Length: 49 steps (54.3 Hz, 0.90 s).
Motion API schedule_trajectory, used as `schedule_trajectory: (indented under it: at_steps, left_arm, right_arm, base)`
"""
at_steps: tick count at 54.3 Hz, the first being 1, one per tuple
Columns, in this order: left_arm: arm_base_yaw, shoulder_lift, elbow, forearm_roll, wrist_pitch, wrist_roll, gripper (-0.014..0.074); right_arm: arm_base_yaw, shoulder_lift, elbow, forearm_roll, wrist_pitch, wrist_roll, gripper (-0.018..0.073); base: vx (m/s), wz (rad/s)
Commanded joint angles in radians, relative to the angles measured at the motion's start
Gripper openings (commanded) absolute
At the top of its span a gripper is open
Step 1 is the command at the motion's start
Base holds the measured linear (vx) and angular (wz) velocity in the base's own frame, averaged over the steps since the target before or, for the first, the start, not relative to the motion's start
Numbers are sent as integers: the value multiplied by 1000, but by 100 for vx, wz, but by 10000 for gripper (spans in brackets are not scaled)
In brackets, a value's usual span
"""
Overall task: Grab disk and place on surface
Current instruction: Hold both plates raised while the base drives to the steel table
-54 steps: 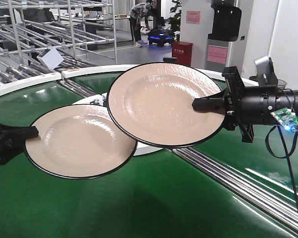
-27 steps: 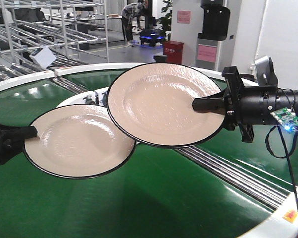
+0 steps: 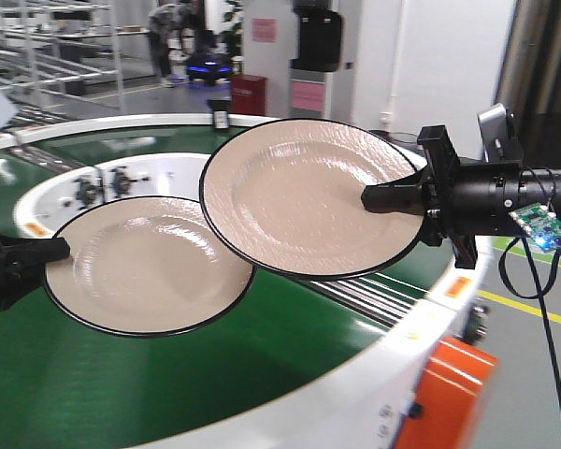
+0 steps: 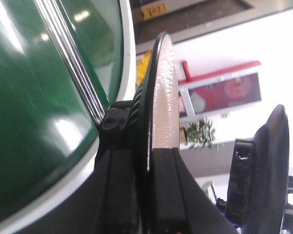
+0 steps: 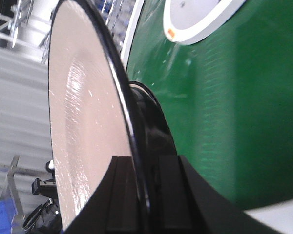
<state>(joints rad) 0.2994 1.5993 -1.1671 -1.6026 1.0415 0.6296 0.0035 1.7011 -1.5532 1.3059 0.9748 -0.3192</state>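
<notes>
The left tool (image 3: pixel 54 249) is pinched on the rim of the left disk (image 3: pixel 150 264), a beige plate with a thin black edge. From that tool the disk stretches away to its right, held nearly flat and tipped a little toward the camera. In the left wrist view the plate runs edge-on between the two black fingers (image 4: pixel 118 170), which press on both of its faces with no gap.

The right tool (image 3: pixel 368 198) is likewise clamped on the rim of the right disk (image 3: pixel 299 196), a matching plate that reaches out to that tool's left. It is held higher and tilted more steeply. The right wrist view shows its black edge wedged between the two pads (image 5: pixel 121 195).

In the front view the right disk covers the upper right edge of the left disk. Whether the two plates touch cannot be told.

Both disks hang in the air above the glossy green belt (image 3: pixel 122 393), which lies below both tools. A white border (image 3: pixel 355 374) curves round the belt beneath the right tool, with an orange panel (image 3: pixel 446 393) lower down. A small circuit board (image 3: pixel 535 224) with a blue light sits on the right arm behind its tool.
</notes>
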Motion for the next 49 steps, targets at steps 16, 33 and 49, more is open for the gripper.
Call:
schedule_trajectory:
  at_steps: [16, 33, 49]
  left_arm:
    - [-5, -54, -31, -182, 57, -15, -1]
    - [-5, -54, -31, -182, 57, -15, -1]
    - [-5, -54, -31, -182, 57, -15, -1]
  right_arm:
    - [-4, -58, -42, 127, -12, 4, -5]
    - [-4, -58, -42, 127, -12, 4, -5]
    - [-4, -58, -42, 127, -12, 3, -5]
  base:
    - [-21, -62]
    - [-17, -72]
    - [-11, -70]
